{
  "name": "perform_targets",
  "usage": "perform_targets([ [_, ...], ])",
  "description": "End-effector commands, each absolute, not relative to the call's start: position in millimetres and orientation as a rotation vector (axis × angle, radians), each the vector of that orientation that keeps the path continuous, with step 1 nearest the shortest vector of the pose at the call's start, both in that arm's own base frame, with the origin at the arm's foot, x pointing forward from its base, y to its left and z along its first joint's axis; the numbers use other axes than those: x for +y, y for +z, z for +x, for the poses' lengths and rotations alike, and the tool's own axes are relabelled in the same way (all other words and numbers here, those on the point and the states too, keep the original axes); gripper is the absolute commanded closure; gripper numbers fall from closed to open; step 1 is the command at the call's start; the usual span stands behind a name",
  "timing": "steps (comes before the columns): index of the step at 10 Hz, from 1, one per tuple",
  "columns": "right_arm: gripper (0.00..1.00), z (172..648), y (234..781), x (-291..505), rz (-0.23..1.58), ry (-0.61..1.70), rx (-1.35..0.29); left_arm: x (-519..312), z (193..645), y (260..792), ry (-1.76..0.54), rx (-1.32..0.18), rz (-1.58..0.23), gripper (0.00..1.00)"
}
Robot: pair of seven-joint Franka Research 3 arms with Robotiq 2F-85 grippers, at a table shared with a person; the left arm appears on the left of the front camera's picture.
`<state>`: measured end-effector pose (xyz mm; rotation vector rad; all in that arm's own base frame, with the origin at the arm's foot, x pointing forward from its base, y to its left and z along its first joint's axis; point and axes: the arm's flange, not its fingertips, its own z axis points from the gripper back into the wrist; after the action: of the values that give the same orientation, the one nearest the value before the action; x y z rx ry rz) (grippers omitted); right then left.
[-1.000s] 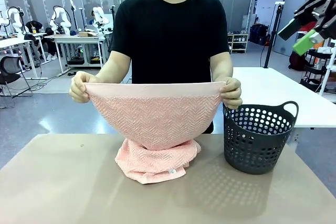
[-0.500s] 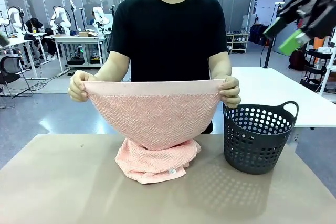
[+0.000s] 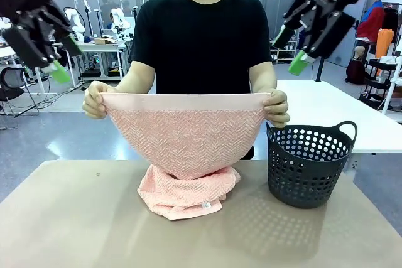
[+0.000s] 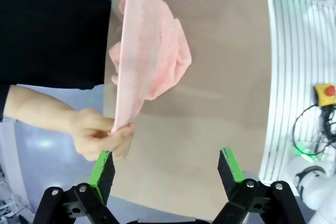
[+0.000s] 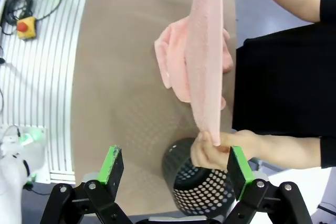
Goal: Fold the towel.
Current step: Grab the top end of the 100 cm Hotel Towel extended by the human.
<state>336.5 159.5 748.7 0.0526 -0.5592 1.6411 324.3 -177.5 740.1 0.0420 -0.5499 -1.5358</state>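
Observation:
A person at the far side holds the salmon-pink herringbone towel up by its two top corners. Its lower part rests in a heap on the table, with a small white tag at the front. My left gripper hangs open in the air, above and left of the person's hand. In the left wrist view that gripper is open above that hand and the towel. My right gripper is open high above the other hand. From the right wrist, the gripper looks down on the towel.
A dark perforated basket with handles stands on the table's right side, just right of the towel; it is also under the right gripper. The tan table has free room at the front and left.
The right gripper has swung left and down from the top right corner towards the towel's right corner. The left gripper has come into view at the upper left. The person holds the towel as before.

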Motion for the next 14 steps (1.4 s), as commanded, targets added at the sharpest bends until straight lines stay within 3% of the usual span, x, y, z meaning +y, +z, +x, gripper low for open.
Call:
perform_targets([
  [1,0.0,351,743,168,-0.041,1.62,-0.54,-191,340,740,-1.524,-0.517,0.112,0.0],
  [2,0.0,358,740,176,-0.133,1.587,-0.526,-202,347,736,-1.518,-0.506,0.113,0.0],
  [6,0.0,379,726,204,-0.115,1.611,-0.534,-236,387,729,-1.564,-0.497,0.128,0.0],
  [10,0.0,402,690,224,-0.156,1.561,-0.502,-259,417,700,-1.593,-0.45,0.153,0.0],
  [14,0.0,423,652,231,-0.086,1.57,-0.446,-258,441,665,-1.586,-0.398,0.092,0.0],
])
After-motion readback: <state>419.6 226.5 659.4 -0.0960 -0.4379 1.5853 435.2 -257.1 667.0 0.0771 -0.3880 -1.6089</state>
